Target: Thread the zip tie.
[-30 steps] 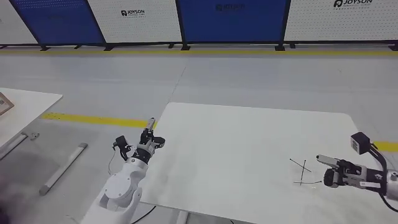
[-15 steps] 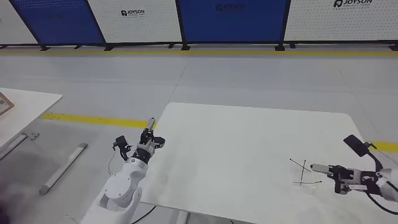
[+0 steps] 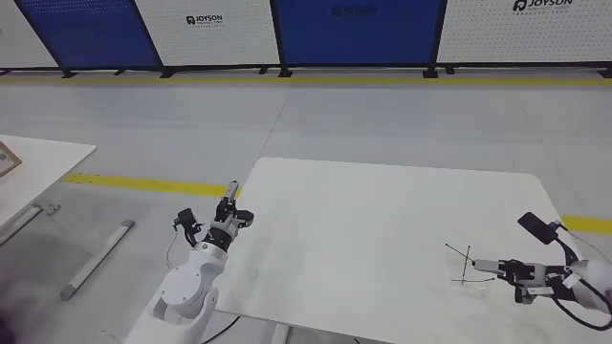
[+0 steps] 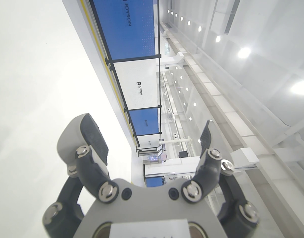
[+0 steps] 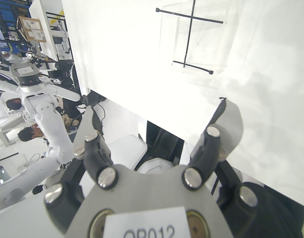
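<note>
Far left, off by itself: corner of a second white table [image 3: 38, 162], well apart from the work. Along the back, from left to right: row of blue and white perforated wall panels [image 3: 354, 10], with a yellow floor line [image 3: 287, 79] at their feet.

Next, the left gripper [image 3: 232, 194], parked just off the near-left edge of the large white rectangular table [image 3: 363, 220] and pointing level and away toward the panels. In the left wrist view, fingers spread wide apart, black ribbed pads [image 4: 96, 137] facing each other across open air, closed on no object.

Further right, toward the near-right part of the tabletop: three thin black plastic zip ties [image 5: 189, 33], lying across a clear square plastic tray [image 5: 230, 28] set flat on the white surface. All three straight, each with a small square head at one end; one long tie crossed by the other two, one near each of its ends.

Just right of the tray: the right gripper [image 3: 484, 266], well above the table, aimed leftward at the ties yet apart from them. In the right wrist view, fingers likewise held wide apart, one pale grey fingertip [image 5: 228, 115] over the tabletop, the other hanging at the table's edge.
</note>
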Controlling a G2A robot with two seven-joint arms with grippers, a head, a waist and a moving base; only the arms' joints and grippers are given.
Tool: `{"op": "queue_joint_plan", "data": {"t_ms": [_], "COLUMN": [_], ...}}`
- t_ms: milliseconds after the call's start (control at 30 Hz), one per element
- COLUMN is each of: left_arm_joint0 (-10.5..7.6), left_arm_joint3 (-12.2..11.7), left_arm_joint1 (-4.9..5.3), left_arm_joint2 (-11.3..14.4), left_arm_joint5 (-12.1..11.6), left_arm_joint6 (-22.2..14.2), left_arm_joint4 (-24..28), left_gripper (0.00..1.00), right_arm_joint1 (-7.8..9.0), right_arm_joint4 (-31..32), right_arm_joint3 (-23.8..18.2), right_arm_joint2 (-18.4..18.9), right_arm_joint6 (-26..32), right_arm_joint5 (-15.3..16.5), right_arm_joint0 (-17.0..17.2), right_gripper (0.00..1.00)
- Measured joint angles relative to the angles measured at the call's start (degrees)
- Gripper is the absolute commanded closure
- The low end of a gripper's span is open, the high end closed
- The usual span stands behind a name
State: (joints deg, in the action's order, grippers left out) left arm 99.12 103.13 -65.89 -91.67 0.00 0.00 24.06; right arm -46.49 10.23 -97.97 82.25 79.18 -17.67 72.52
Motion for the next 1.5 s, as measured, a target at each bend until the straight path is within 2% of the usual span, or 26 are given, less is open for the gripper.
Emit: {"op": "queue_joint_plan", "data": {"t_ms": [67,233,367,800,933,1167,1500], "left_arm_joint0": [0.00,0.00,0.00,0.00,0.00,0.00,0.00], "left_arm_joint3": [0.0,0.0,0.0,0.0,0.0,0.0,0.0], "left_arm_joint1": [0.00,0.00,0.00,0.00,0.00,0.00,0.00], "left_arm_joint2": [0.0,0.0,0.0,0.0,0.0,0.0,0.0], "left_arm_joint5": [0.0,0.0,0.0,0.0,0.0,0.0,0.0], "left_arm_joint6": [0.0,0.0,0.0,0.0,0.0,0.0,0.0], "left_arm_joint4": [0.0,0.0,0.0,0.0,0.0,0.0,0.0], "left_gripper": [0.00,0.00,0.00,0.00,0.00,0.00,0.00], "right_arm_joint1": [0.13,0.97,1.88,1.76,1.18,-0.88,-0.91], "right_arm_joint4": [0.4,0.4,0.3,1.2,4.0,5.2,5.1], "right_arm_joint3": [1.5,3.7,5.6,5.4,7.0,15.4,15.6], "right_arm_joint2": [0.1,-0.2,-2.3,-3.0,-6.6,-13.9,-14.0], "right_arm_joint6": [0.0,0.5,0.5,-0.5,-2.4,-0.3,-0.1], "right_arm_joint5": [0.9,-0.3,0.5,-0.2,-1.9,-1.8,-1.8], "right_arm_joint0": [-0.2,-1.0,-1.9,-1.9,-4.5,-12.8,-12.9], "right_gripper": [0.00,0.00,0.00,0.00,0.00,0.00,0.00]}}
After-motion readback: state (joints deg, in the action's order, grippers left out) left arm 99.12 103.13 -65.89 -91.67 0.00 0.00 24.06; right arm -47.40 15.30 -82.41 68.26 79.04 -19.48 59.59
